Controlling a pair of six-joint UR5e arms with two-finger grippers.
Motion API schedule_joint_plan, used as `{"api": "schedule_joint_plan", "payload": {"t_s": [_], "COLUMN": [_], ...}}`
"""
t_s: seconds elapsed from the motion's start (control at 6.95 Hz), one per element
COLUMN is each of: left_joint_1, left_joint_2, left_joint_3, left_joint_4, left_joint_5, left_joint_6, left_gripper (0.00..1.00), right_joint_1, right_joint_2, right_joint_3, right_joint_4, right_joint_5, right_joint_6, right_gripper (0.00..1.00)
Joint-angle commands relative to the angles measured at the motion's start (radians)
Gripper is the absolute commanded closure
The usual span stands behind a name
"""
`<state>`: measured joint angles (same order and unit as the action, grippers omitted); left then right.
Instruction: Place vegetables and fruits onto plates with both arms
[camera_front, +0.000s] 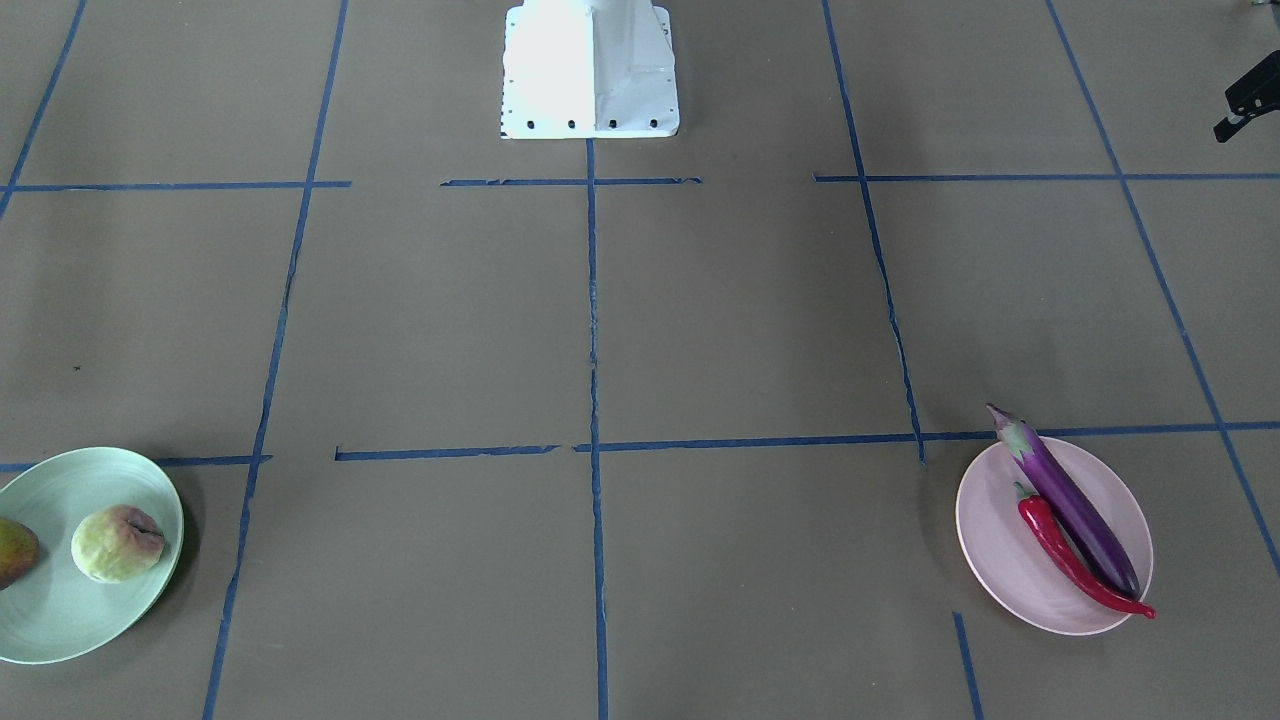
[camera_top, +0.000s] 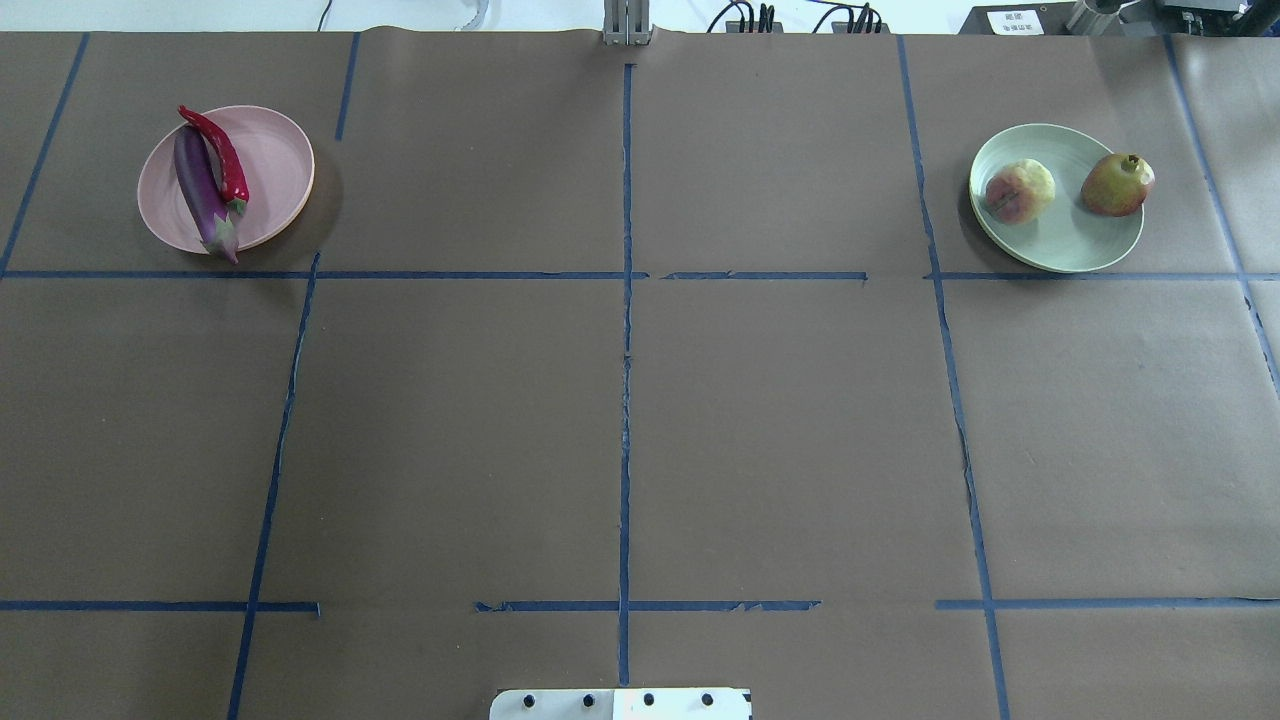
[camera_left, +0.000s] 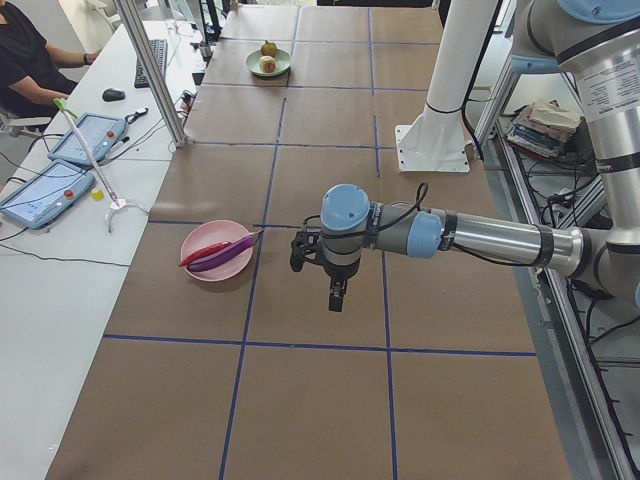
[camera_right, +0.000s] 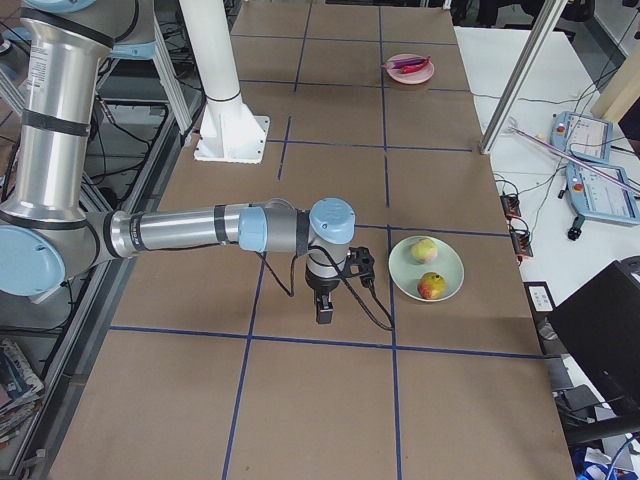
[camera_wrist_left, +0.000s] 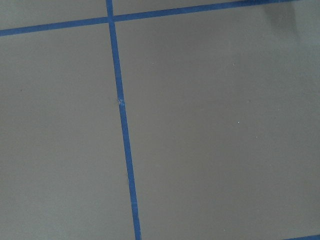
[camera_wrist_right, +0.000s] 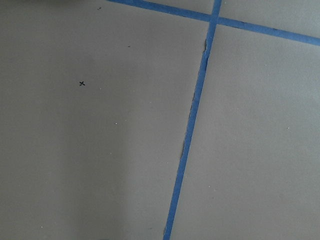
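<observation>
While the left arm (camera_left: 480, 238) and the right arm (camera_right: 180, 230) hang over the brown-covered table (camera_top: 620, 420), all four items lie on plates.

Pink plate (camera_front: 1000, 560), lower right of the front-facing view: the purple eggplant (camera_front: 1070, 505) lies diagonally across it, with its stem cap projecting past the upper rim. The red chili pepper (camera_front: 1070, 560) lies alongside, touching it, with its tip past the lower right rim.

Green plate (camera_front: 60, 610), lower left of the same view: the peach (camera_front: 117, 543) sits near the right rim. The red-and-yellow fruit (camera_top: 1117, 184) sits beside it, slightly apart.

Left gripper (camera_left: 337, 298), centre of the left side view: it points down, near the pink plate. Its jaws are open.

Right gripper (camera_right: 324, 312), centre of the right side view: it points down, near the green plate. Its jaws are open.

Both wrist views show only table covering and blue tape lines (camera_wrist_left: 122, 125).
</observation>
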<state>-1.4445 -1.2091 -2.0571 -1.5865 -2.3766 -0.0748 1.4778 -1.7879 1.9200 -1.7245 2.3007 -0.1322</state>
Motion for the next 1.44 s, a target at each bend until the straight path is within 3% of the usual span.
{"api": "schedule_joint_plan", "payload": {"t_s": [0.0,1.3], "left_joint_1": [-0.002,0.006], "left_joint_2": [0.012,0.008], "left_joint_3": [0.002,0.021], "left_joint_4": [0.017,0.017], "left_joint_5": [-0.012,-0.013], "left_joint_6": [0.003,0.003], "left_gripper": [0.0,0.0], "right_joint_1": [-0.001,-0.002], "right_joint_2": [0.001,0.012], "right_joint_3": [-0.004,-0.009], "right_joint_4": [-0.004,-0.021], "right_joint_5": [0.0,0.029], "right_joint_6": [-0.065,-0.052], "right_gripper": [0.0,0.0]}}
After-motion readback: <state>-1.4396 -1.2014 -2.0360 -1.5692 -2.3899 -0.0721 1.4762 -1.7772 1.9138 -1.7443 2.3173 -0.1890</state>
